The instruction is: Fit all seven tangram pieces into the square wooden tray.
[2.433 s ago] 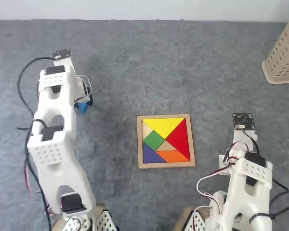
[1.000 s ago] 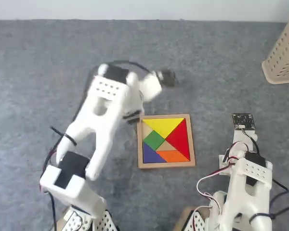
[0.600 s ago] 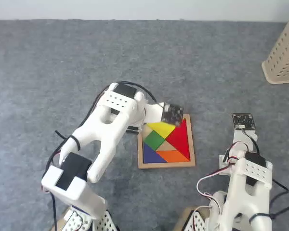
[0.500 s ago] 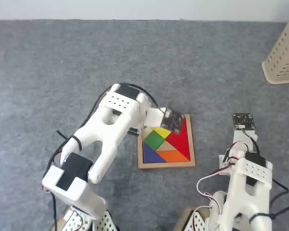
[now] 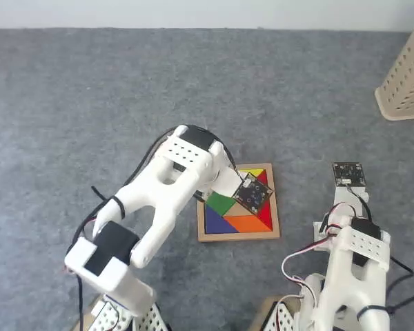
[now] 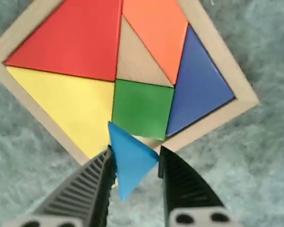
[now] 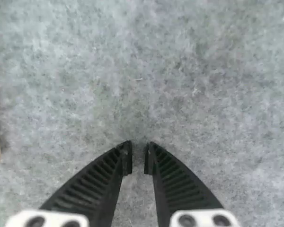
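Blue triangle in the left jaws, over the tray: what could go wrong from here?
1. The blue triangle overlaps the green square at its tip; lowered like this, it may land on the square or shove it.
2. The gap by the rim of the tray is mostly hidden under the triangle, so a misaligned release could leave it propped on the rim.

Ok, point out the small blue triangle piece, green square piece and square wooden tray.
small blue triangle piece [image 6: 131,161], left wrist view, its middle.
green square piece [image 6: 143,109], left wrist view, its centre.
square wooden tray [image 6: 244,98], left wrist view, its rim.
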`<action>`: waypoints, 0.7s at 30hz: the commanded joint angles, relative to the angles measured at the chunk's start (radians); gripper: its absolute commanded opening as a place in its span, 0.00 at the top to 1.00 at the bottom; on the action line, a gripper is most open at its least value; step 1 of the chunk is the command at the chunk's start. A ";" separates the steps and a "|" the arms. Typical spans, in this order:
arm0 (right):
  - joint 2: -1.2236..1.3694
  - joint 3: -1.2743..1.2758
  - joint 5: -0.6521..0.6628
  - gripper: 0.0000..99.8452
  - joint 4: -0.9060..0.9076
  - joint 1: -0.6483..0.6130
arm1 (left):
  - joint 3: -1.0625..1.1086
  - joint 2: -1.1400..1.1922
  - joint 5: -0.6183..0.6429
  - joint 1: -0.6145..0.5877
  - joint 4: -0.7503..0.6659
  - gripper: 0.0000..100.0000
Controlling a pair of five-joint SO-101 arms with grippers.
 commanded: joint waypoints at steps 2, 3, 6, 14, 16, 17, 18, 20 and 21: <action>-0.022 -0.005 0.015 0.92 -0.015 -0.008 | -0.002 -0.063 -0.009 -0.002 -0.009 0.96; -0.022 -0.005 0.015 0.92 -0.015 -0.008 | -0.002 -0.063 -0.009 -0.002 -0.011 0.94; -0.022 -0.005 0.015 0.92 -0.016 -0.008 | -0.004 -0.063 -0.009 0.003 -0.012 0.92; -0.022 -0.005 0.015 0.92 -0.016 -0.008 | -0.007 -0.063 -0.009 0.003 -0.012 0.92; -0.022 -0.005 0.015 0.92 -0.016 -0.008 | -0.008 -0.064 0.014 -0.002 -0.012 0.92; -0.022 -0.005 0.015 0.92 -0.016 -0.008 | -0.008 -0.064 0.032 -0.002 -0.017 0.92; -0.022 -0.005 0.015 0.92 -0.016 -0.008 | -0.008 -0.064 0.048 0.000 -0.034 0.92; -0.022 -0.005 0.015 0.92 -0.016 -0.008 | -0.007 -0.064 0.064 0.005 -0.057 0.89; -0.022 -0.005 0.015 0.92 -0.016 -0.008 | -0.007 -0.064 0.077 0.005 -0.066 0.88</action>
